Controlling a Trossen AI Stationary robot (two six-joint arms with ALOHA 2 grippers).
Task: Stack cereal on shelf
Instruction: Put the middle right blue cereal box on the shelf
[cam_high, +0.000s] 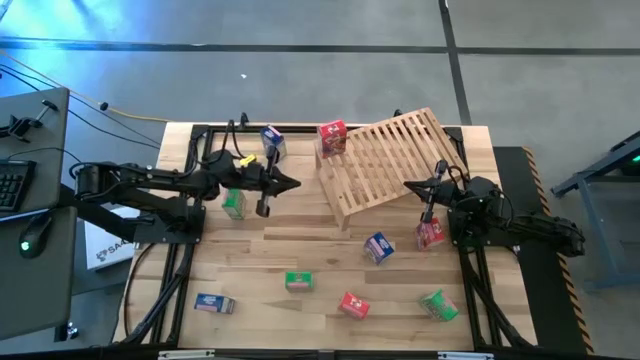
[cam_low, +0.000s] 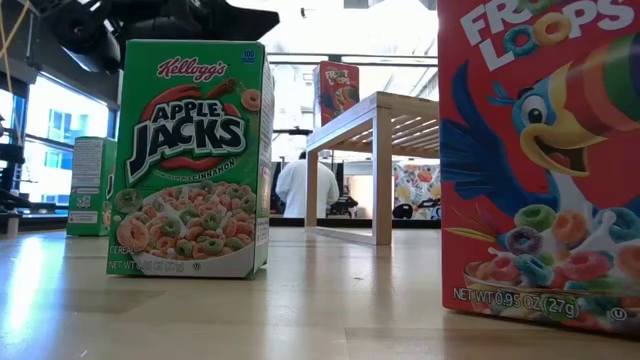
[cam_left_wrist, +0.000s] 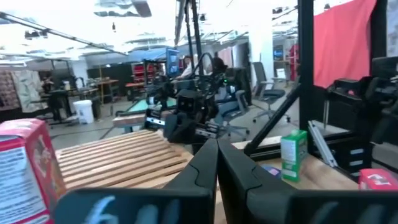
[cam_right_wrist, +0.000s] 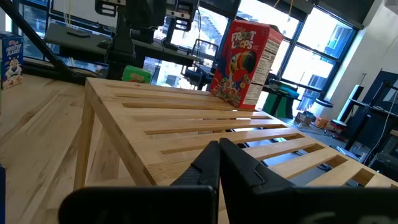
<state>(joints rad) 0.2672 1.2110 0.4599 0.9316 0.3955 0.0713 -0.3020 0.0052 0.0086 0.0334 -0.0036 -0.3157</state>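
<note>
In the high view, the shelf (cam_high: 388, 163) stands in the upper middle of the desk (cam_high: 300, 255), tilted, with one red box (cam_high: 332, 138) at its upper left corner. In the right wrist view this Froot Loops box (cam_right_wrist: 244, 64) stands upright on the slats. The other cereal is spread around: a blue box (cam_high: 271, 143) and a green box (cam_high: 234, 203) at the left, a blue box (cam_high: 378, 246) in the middle, a red box (cam_high: 431, 234) at the right, and along the lower part a blue (cam_high: 214, 303), a green (cam_high: 298, 282), a red (cam_high: 353, 305) and a green (cam_high: 438, 305) box.

The left hand (cam_high: 288, 185) hangs above the desk left of the shelf. Its fingers (cam_left_wrist: 233, 171) are pressed together and hold nothing. The right hand (cam_high: 412, 186) is over the lower right part of the shelf, and its fingers (cam_right_wrist: 237, 165) are also together and empty.

I judge that most of the work is not yet done and the next step is to take a box. The right hand should open wide first, then go down over the nearby red box. It is better to grip the narrow sides, at the middle of the box. The cardboard is light, so a gentle squeeze is enough. On the tilted slats the box may slide, so it should be placed flat beside the standing one before release.
</note>
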